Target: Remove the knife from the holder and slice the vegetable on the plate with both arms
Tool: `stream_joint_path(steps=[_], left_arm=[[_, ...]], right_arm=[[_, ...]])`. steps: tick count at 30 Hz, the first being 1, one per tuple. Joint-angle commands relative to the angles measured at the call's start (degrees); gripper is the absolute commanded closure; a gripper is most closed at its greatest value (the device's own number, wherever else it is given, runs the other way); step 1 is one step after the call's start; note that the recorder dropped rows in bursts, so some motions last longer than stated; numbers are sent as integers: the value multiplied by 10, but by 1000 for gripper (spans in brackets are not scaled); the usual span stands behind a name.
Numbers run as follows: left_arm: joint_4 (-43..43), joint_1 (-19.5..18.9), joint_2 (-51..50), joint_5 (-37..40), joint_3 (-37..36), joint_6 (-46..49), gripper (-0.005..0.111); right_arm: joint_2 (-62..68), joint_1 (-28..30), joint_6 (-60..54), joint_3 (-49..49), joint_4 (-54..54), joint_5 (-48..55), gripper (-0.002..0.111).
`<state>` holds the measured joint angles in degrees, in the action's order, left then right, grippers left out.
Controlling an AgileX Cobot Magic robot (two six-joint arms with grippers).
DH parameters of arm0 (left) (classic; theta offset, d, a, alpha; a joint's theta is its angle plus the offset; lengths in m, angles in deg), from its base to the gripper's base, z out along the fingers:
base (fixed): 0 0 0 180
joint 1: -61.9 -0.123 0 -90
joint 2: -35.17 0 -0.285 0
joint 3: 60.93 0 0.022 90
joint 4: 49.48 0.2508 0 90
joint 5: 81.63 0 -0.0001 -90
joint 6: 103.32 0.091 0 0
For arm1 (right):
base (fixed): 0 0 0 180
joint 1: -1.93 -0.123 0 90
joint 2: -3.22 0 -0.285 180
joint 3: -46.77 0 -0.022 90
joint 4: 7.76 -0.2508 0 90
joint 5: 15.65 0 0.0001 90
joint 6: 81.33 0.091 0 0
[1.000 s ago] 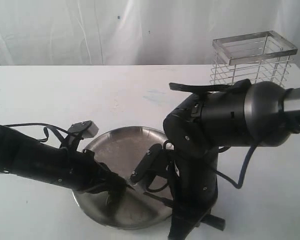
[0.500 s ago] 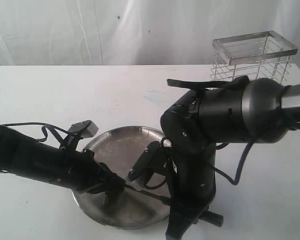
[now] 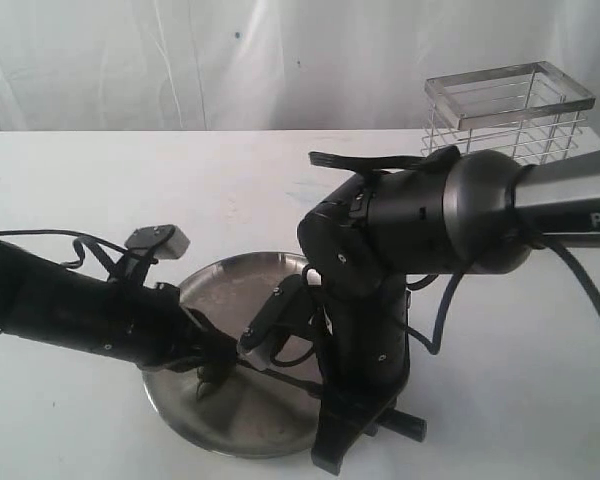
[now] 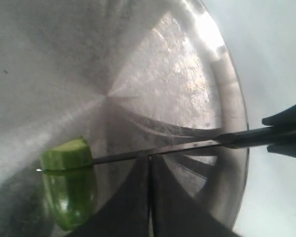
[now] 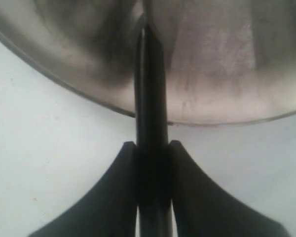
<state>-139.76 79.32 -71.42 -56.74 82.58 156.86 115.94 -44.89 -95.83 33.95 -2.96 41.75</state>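
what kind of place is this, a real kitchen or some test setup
Likely a lab test bench, not a kitchen: a bare white table, a draped white backdrop, and only a steel plate and wire holder as props.

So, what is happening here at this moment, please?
Two robot arms are cutting a vegetable on a steel plate. The right gripper has its fingers shut on the black handle of a knife, and the narrow blade reaches across the plate into the green vegetable, with a short piece on the far side of the blade. The left gripper is low over the plate at the vegetable, its fingers pressed together. The wire holder stands apart at the back of the table.
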Motion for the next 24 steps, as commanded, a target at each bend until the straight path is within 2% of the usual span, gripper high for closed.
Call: stream_joint_path(steps=[1, 4, 8, 13, 24], left_arm=[[4, -2, 58, -58, 0, -13, 107], [9, -2, 89, -86, 0, -22, 107], [31, -2, 106, -86, 0, -27, 107], [97, -2, 95, -84, -1, -87, 107], [91, -2, 65, 3, -1, -89, 107]], right_arm=[[-1, 0, -4, 3, 0, 3, 108], [-1, 0, -4, 3, 0, 3, 108], [-1, 0, -4, 3, -1, 2, 108], [-1, 0, -4, 3, -1, 2, 108], [-1, 0, -4, 3, -1, 1, 108]])
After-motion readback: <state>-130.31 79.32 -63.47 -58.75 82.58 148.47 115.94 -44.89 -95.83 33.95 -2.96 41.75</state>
